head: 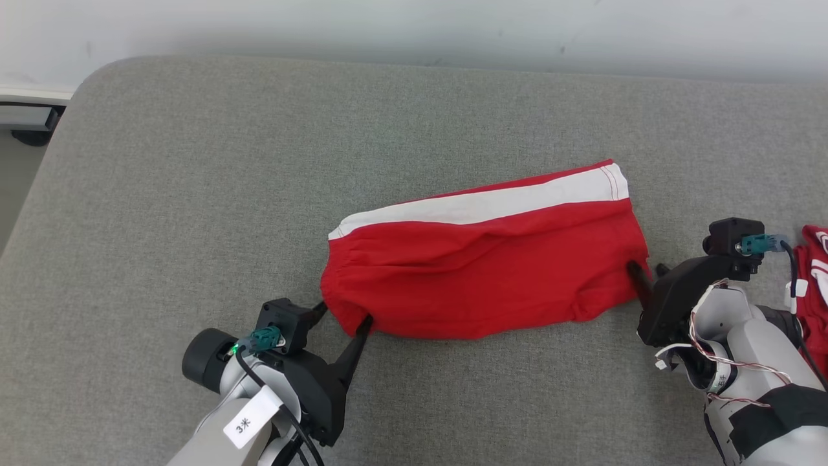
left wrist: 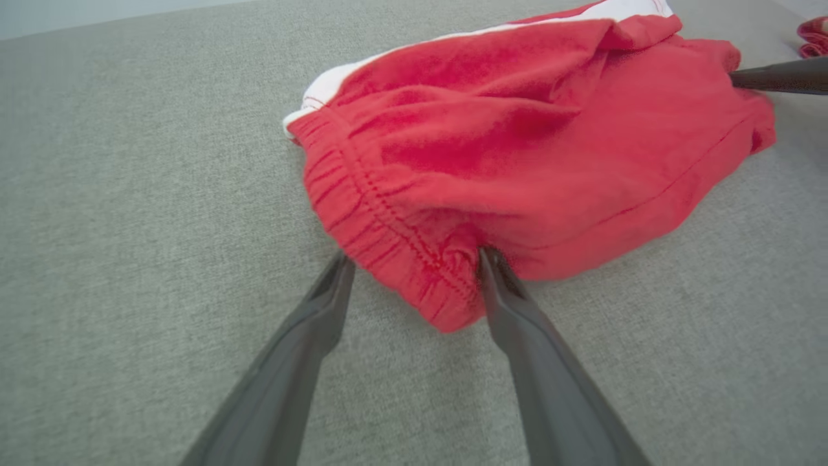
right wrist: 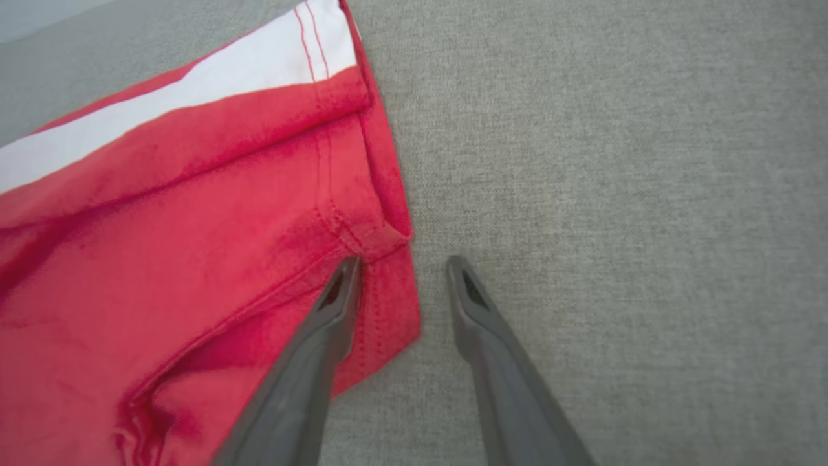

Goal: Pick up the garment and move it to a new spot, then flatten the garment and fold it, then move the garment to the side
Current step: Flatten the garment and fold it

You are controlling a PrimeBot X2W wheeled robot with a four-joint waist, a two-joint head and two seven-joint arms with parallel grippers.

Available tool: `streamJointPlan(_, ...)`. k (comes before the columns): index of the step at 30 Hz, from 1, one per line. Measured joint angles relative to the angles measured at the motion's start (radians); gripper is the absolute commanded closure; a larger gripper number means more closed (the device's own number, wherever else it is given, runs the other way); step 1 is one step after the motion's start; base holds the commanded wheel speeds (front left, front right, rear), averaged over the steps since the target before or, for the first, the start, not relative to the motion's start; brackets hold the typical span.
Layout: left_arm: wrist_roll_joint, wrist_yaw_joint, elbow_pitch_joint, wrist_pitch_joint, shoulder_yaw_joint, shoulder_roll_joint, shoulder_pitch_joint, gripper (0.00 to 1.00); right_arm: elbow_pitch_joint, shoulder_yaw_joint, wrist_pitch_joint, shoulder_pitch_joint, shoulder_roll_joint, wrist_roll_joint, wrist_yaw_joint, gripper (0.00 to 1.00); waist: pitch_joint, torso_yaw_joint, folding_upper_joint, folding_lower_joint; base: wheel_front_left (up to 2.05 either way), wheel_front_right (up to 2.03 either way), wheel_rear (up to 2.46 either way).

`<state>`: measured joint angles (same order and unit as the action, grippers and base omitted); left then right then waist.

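The garment [head: 479, 259] is a pair of red shorts with a white side stripe, lying folded and a little rumpled in the middle of the grey padded surface [head: 194, 194]. My left gripper [head: 346, 314] is open at the garment's near left corner. In the left wrist view the elastic waistband [left wrist: 388, 239] bulges between the spread fingers of that gripper [left wrist: 415, 259]. At the garment's right end my right gripper [head: 645, 266] is open. In the right wrist view one finger of it [right wrist: 404, 262] rests over the hem corner [right wrist: 381, 304] and the other on bare fabric surface.
A second red and white piece of clothing [head: 815, 285] lies at the right edge behind my right arm. The surface's rounded left edge drops to the floor, where a dark caster [head: 29, 137] stands. A pale wall runs along the back.
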<state>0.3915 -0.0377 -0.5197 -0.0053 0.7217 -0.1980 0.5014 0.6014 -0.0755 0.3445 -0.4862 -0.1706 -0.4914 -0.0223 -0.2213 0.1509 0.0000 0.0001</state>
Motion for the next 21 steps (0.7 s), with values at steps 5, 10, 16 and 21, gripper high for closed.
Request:
streamJointPlan(5,0.000,-0.017,-0.009,0.000,0.009,0.000,0.000,0.66,0.011,-0.007,0.018,0.000,-0.001,-0.001,0.001,0.78,0.001,0.001,-0.0001,0.0000,0.00,0.00,0.00)
streamJointPlan(10,0.007,-0.035,-0.021,-0.004,0.015,-0.003,0.000,1.00,0.018,-0.014,0.033,0.000,-0.001,-0.002,0.007,1.00,0.010,-0.002,0.0000,0.0000,0.00,0.00,0.00)
streamJointPlan(16,0.014,-0.052,-0.027,-0.004,0.023,-0.020,0.000,1.00,0.026,-0.014,0.035,0.000,-0.002,-0.003,0.014,1.00,0.020,-0.007,0.0000,-0.0001,0.00,0.00,0.00)
streamJointPlan(21,0.017,-0.069,-0.037,-0.005,0.039,-0.032,-0.002,1.00,0.040,-0.014,0.035,0.003,-0.003,-0.010,0.019,1.00,0.034,-0.007,0.0000,-0.0001,0.00,0.00,0.00)
